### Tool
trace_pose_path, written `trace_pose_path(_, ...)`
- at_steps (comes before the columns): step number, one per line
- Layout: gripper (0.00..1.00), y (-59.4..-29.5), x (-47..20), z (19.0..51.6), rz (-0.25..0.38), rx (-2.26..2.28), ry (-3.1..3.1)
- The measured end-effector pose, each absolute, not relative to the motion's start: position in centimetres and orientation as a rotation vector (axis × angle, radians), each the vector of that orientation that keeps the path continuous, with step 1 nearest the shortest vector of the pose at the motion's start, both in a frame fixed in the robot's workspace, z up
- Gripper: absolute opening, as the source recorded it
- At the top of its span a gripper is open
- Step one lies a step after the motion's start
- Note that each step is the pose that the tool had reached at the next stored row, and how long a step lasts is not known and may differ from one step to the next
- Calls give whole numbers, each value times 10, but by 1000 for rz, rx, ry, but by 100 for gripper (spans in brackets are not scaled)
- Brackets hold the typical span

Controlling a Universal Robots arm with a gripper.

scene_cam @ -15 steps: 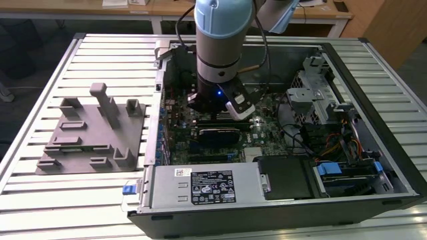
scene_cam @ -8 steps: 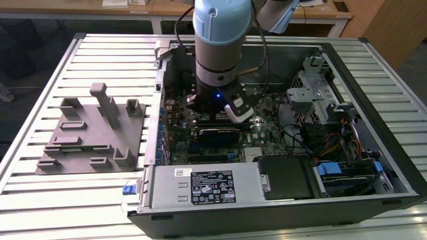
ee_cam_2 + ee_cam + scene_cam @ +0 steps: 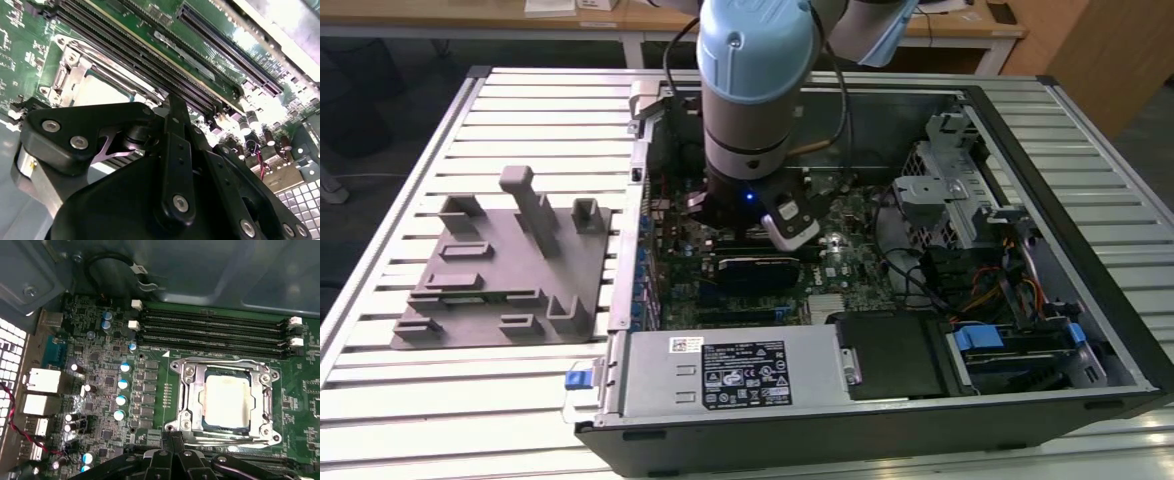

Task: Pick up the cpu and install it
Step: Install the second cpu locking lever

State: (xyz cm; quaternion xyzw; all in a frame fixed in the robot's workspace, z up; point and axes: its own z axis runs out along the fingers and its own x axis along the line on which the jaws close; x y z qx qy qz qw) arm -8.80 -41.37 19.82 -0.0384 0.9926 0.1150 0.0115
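- At the exterior view's left, a grey fixture plate (image 3: 500, 275) with upright posts lies flat on the slatted metal table (image 3: 400, 180). It sits well apart from the work.
- Just beside it, filling the middle and right of that frame, an open computer case (image 3: 881, 400) lies on its side. That way the green circuit board (image 3: 847, 265) faces up and the arm can reach it from above.
- The pale blue arm (image 3: 750, 70) comes down from the upper middle of the exterior view into the case. The gripper (image 3: 790, 222) hangs low over the board, near the memory slots (image 3: 215, 327).
- The gripper is closed. In both wrist views its black linkages show at the lower edge.
- Right of centre in the first wrist view, the cpu (image 3: 226, 399) lies flat inside the metal-framed socket (image 3: 186, 405). Its pale top faces up and it looks square to the frame, so I judge it already seated.
- In the second wrist view the cpu shows at the middle left, partly behind the gripper's black body, with the socket frame around it.
- Nothing appears to be held against the linkages, so the gripper seems to be apart from the chip rather than carrying it.
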Motion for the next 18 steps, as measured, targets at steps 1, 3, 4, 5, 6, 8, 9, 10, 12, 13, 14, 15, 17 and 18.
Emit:
trace_pose_path(1,11,-414,-89,198,365,-118,3095)
trace_pose_path(3,11,-414,-90,197,378,-115,3093)
trace_pose_path(4,11,-414,-90,196,385,-113,3092)
trace_pose_path(5,11,-414,-90,195,389,-111,3091)
trace_pose_path(6,11,-414,-90,195,393,-109,3090)
trace_pose_path(8,11,-414,-90,193,400,-105,3089)
trace_pose_path(9,11,-414,-90,193,402,-103,3088)
trace_pose_path(10,11,-414,-90,193,404,-101,3088)
trace_pose_path(12,11,-414,-90,192,408,-98,3087)
trace_pose_path(13,11,-414,-90,191,408,-97,3087)
trace_pose_path(14,11,-414,-90,190,408,-97,3087)
trace_pose_path(15,11,-414,-90,190,408,-97,3087)
trace_pose_path(17,11,-414,-90,190,407,-96,3087)
trace_pose_path(18,11,-414,-90,190,408,-96,3087)
